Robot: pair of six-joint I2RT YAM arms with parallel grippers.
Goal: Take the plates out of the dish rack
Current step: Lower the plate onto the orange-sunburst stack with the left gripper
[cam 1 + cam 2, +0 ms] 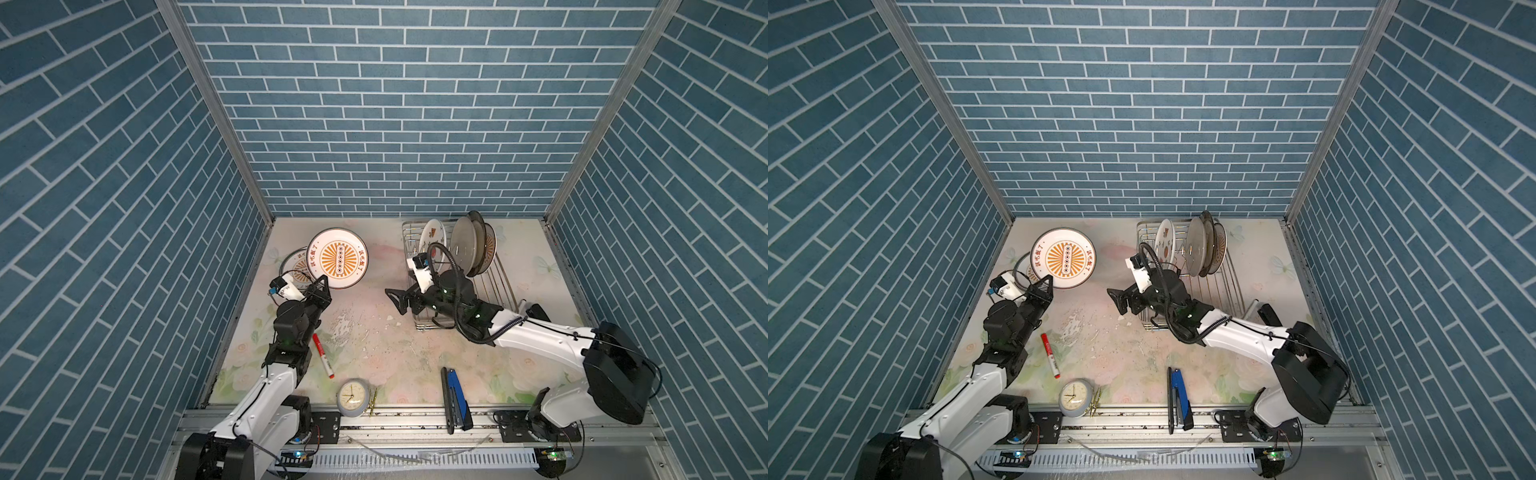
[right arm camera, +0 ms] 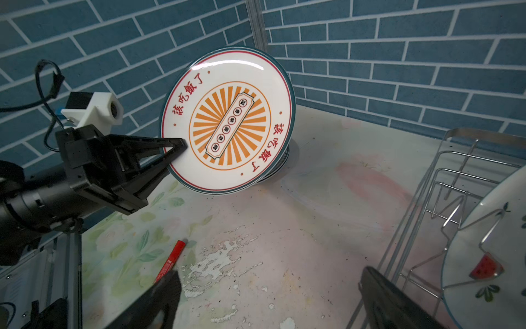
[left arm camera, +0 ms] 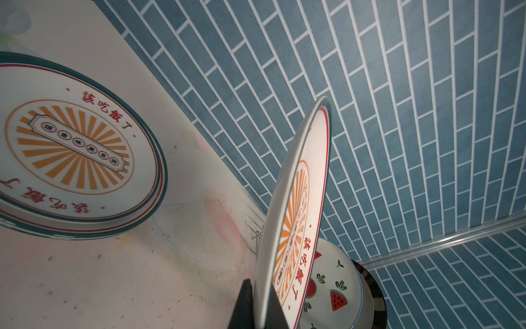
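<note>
My left gripper [image 1: 322, 283] [image 1: 1047, 282] [image 3: 260, 296] [image 2: 179, 143] is shut on the rim of a white plate with an orange sunburst [image 1: 338, 257] [image 1: 1064, 258] [image 3: 299, 199] [image 2: 227, 122]. It holds that plate tilted above a matching plate [image 1: 292, 261] [image 1: 1021, 268] [image 3: 76, 148] lying flat at the back left. The dish rack [image 1: 500, 286] [image 1: 1232, 282] [image 2: 455, 176] stands at the back right. In it stand a watermelon plate [image 1: 432, 239] [image 1: 1165, 241] [image 2: 484, 256] [image 3: 336, 284], a greyish plate [image 1: 467, 245] [image 1: 1198, 247] and others behind. My right gripper [image 1: 395, 300] [image 1: 1119, 300] [image 2: 269, 284] hangs open and empty just left of the rack.
A red marker [image 1: 323, 355] [image 2: 170, 260] lies beside the left arm. A small clock [image 1: 351, 397] and a blue stapler [image 1: 455, 399] sit near the front edge. Blue brick walls close in the back and both sides.
</note>
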